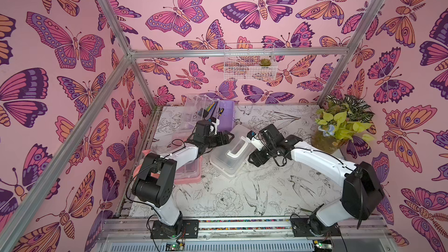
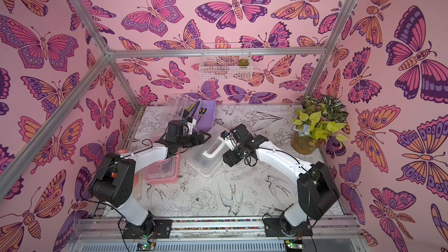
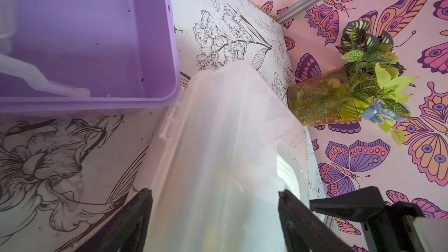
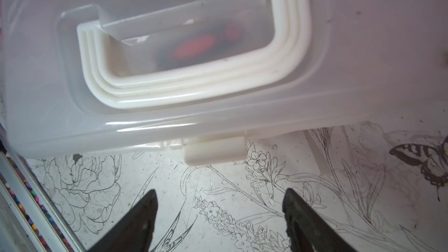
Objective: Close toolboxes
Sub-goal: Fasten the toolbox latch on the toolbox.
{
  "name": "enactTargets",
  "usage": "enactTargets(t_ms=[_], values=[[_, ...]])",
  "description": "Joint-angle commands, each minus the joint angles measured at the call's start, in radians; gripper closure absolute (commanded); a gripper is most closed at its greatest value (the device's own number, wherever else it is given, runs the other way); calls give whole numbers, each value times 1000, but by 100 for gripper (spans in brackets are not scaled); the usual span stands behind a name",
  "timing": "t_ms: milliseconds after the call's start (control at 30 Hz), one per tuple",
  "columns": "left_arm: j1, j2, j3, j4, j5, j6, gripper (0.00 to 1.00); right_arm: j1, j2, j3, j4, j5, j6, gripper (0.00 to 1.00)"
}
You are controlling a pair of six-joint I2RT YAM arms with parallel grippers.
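Note:
The white toolbox (image 1: 229, 158) (image 2: 206, 160) lies askew mid-table, its clear lid down and its white handle (image 4: 194, 88) flat on top. Its white latch (image 4: 214, 152) faces my right gripper (image 1: 252, 160) (image 4: 218, 204), which is open over bare table just short of it. My left gripper (image 1: 230, 138) (image 3: 214, 195) is open at the box's far end, its fingers over the white toolbox's lid. The purple toolbox (image 1: 226, 115) (image 3: 84, 44) stands at the back with its clear lid (image 1: 194, 103) raised. The pink toolbox (image 1: 191, 173) is mostly hidden under my left arm.
A potted plant (image 1: 344, 122) (image 3: 339, 93) stands in the back right corner of the table. A white wire basket (image 1: 249, 64) hangs on the rear wall. Aluminium frame posts (image 1: 339, 69) rise at the back corners. Pens and screwdrivers (image 1: 213, 110) stand in the purple box.

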Motion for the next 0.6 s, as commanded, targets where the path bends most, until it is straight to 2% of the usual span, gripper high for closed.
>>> enactTargets(t_ms=[0,267,400,567], values=[[7,-12,-1,-28,-8,3,16,-3,-28,-24,-2,43,121,26],[8,-2,-10,-28,-8,-1,16,-4,-48,-91,98,84,239,41],[7,-2,-15,-28,-6,-2,16,-2,-14,-80,147,51,283,47],[8,-6,-21,-28,-9,-1,16,9,14,-81,200,25,310,50]])
